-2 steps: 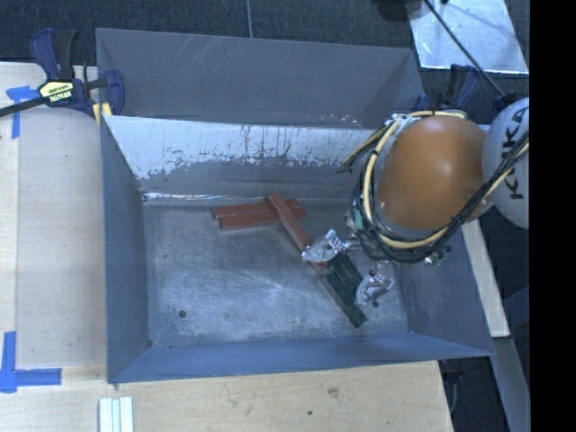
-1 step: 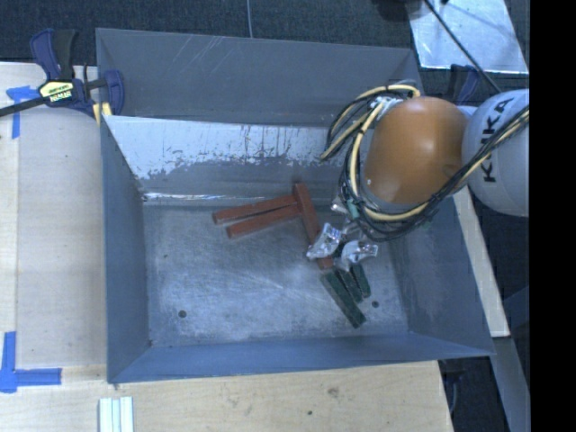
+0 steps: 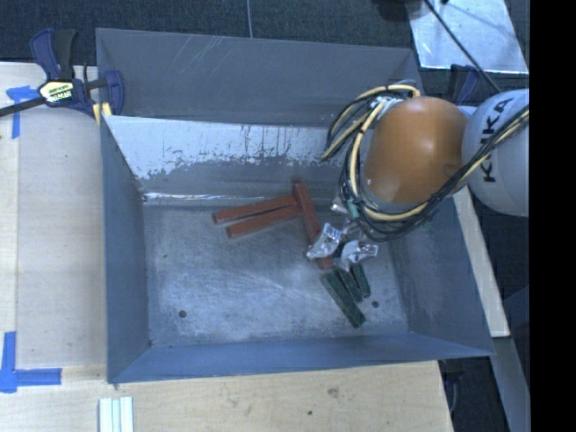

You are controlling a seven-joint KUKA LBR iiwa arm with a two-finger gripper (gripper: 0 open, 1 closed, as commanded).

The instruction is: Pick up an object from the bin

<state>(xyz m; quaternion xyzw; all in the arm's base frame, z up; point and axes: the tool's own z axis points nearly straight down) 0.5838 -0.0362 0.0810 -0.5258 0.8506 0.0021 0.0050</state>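
Currently: grey bin (image 3: 126,268) | two slim dark bars (image 3: 346,295) lie side by side, slanting, on the floor right of centre | gripper (image 3: 342,248) is at their far ends, its opening cannot be told, nor contact | beyond, to the left, red-brown bars (image 3: 256,211) lie crossed near the back wall | orange wrist cover (image 3: 414,151) is above.

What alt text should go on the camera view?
The robot's gripper hangs low in the right half of a grey metal bin, by the far end of some dark strips lying on the floor. Reddish-brown bars lie crossed to its left, near the back wall.
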